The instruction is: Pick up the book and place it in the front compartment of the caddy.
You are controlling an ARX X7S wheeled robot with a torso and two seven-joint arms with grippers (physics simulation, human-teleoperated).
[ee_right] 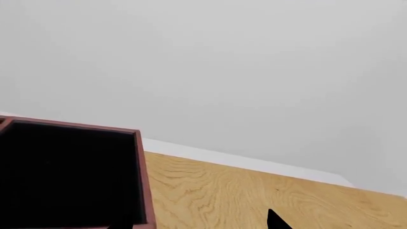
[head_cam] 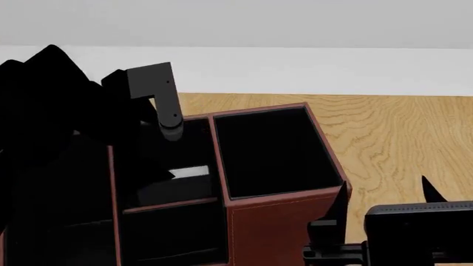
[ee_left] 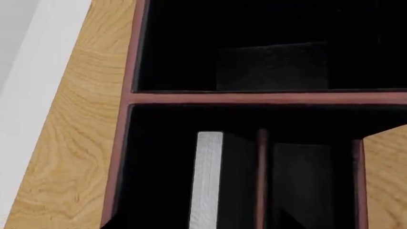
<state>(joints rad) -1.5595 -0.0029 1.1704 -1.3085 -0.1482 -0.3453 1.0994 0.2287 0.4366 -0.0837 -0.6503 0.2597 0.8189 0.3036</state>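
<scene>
The caddy [head_cam: 281,221] is a reddish-brown box with black insides; it also shows in the left wrist view [ee_left: 267,98] and the right wrist view [ee_right: 141,181]. The black book [ee_left: 240,186] stands on edge inside one of its compartments, white page edges [ee_left: 207,181] showing, against a thin divider [ee_left: 261,181]. In the head view only its white edge [head_cam: 189,172] shows, left of the tall compartment. My left gripper [ee_left: 200,225] hangs over the book, its fingertips [ee_left: 113,224] spread wider than the book and not touching it. My right gripper [head_cam: 384,202] is open and empty beside the caddy's right wall.
The caddy stands on a wooden table [head_cam: 399,144] with a white wall behind. My black left arm [head_cam: 59,138] covers the caddy's left part in the head view. Bare wood lies to the right of the caddy [ee_right: 254,195].
</scene>
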